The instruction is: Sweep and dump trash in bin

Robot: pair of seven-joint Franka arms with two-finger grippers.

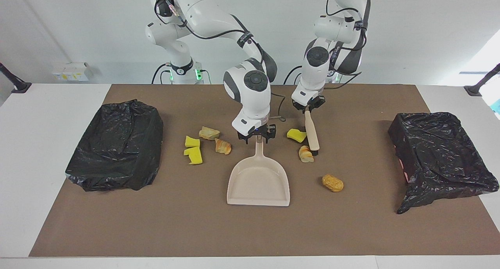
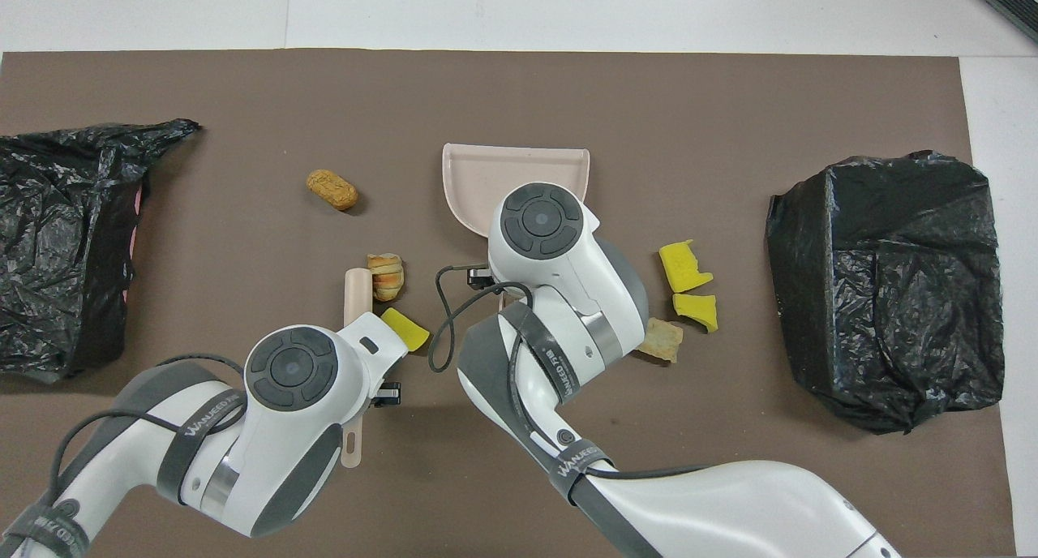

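Observation:
My left gripper [image 1: 308, 108] is shut on the handle of the beige brush [image 1: 311, 133], whose head rests on the mat. A yellow sponge chunk [image 1: 296, 135] and a bread lump [image 1: 306, 154] of the trash lie against the brush, between it and the beige dustpan [image 1: 258, 183]. My right gripper [image 1: 258, 138] sits low at the tip of the dustpan's handle. An orange-brown lump [image 1: 332, 183] lies alone, farther from the robots. Two yellow chunks [image 1: 194, 155] and two bread lumps [image 1: 223, 146] lie toward the right arm's end. From overhead, the bread lump [image 2: 385, 272] touches the brush head [image 2: 355, 290].
A bin lined with a black bag [image 1: 441, 155] stands at the left arm's end of the brown mat. Another black-bagged bin [image 1: 117, 144] stands at the right arm's end. A black cable [image 2: 446, 331] hangs from the right wrist.

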